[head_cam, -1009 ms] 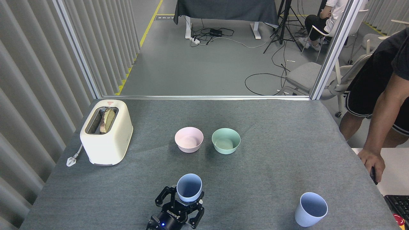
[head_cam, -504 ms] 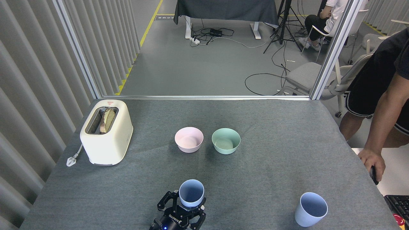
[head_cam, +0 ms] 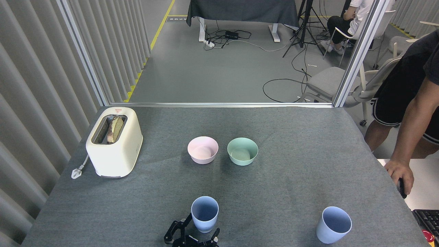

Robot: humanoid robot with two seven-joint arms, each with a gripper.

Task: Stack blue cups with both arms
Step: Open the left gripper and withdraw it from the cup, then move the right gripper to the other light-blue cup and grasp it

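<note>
Grey woven-cloth table, matte, flat, filling the lower view. Cream glossy plastic toaster at left, rounded box, a bread slice upright in its slot, white plug lying beside. Pale pink round bowl and mint-green round bowl mid-table, side by side, apart, both matte. Two pale periwinkle-blue tapered plastic cups, handleless, matte, upright, mouths open: centre cup near front edge, right cup well apart at front right. Black multi-finger gripper at bottom edge just below centre cup, fingers spread apart, no grip on the cup seen; which arm: cannot tell. Against half a second earlier: gripper lower in view, fingers off the cup wall, blue light out of view; centre cup standing free, slightly nearer. Right cup unchanged.
</note>
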